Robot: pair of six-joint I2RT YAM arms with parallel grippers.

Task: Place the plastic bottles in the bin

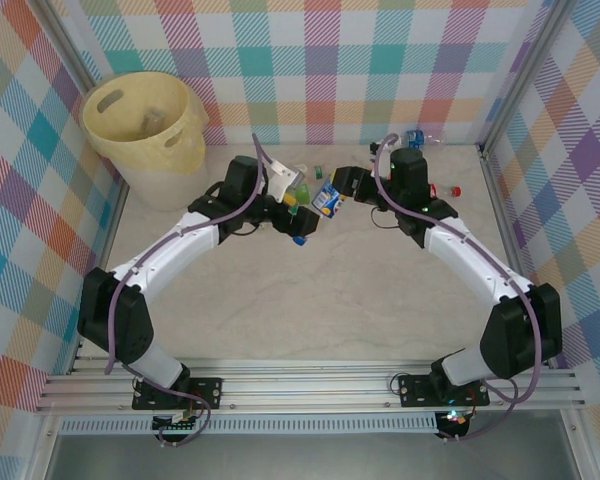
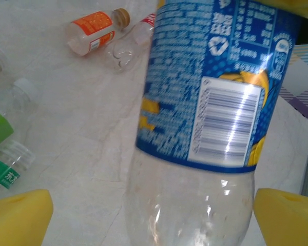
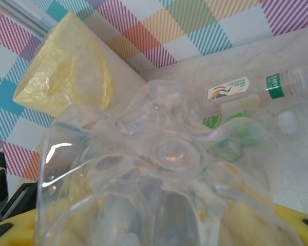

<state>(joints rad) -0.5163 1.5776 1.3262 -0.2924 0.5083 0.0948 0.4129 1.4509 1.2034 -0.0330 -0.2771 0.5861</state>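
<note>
- Pale marble-look table (image 1: 310, 310) with checked walls around it; the bin (image 1: 160, 160) stands at 10 o'clock.
- Right gripper (image 1: 348, 185) clamps the blue-label bottle (image 1: 326, 200) above the table centre.
- Left gripper (image 2: 153, 218) is wide around it, one pad (image 2: 20, 215) clearly apart.
- Other bottles (image 2: 95, 31) lie near 12 o'clock.

One bin (image 1: 140, 118), pale yellow, far left. Bottles on the left wrist camera: one blue-labelled bottle (image 2: 215, 92) up close, then one orange-labelled bottle (image 2: 92, 31), one red-labelled bottle (image 2: 133, 41), and three green-labelled bottles (image 2: 0, 125) at the left edge. Overhead adds one far-wall bottle (image 1: 420, 137). The central cluster is too crowded to count.
</note>
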